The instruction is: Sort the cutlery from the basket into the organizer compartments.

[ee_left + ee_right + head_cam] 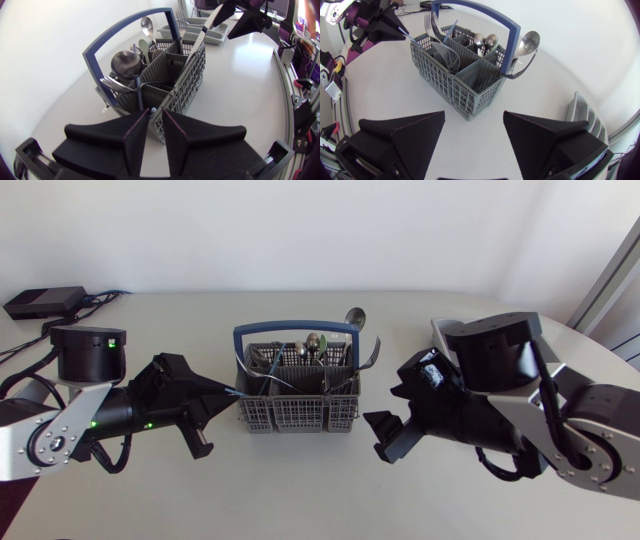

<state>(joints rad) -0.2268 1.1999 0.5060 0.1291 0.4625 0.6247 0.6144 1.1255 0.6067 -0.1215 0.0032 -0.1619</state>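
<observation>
The grey cutlery basket [300, 412] with a blue handle stands mid-table, holding spoons [125, 62], forks [432, 25] and a knife [202, 37] that leans out of its far end. My left gripper [232, 392] is at the basket's left end. Its fingers [140, 132] stand close together on a thin pale-blue cutlery handle tip [153, 109] at the basket's rim. My right gripper [385, 408] hovers wide open just right of the basket [475, 87], with nothing between its fingers. The grey organizer [200, 30] lies behind the right arm, mostly hidden.
A large spoon [527, 42] hangs out of the basket's far right corner toward the organizer [585, 112]. A black box [40, 302] with cables sits at the table's far left corner.
</observation>
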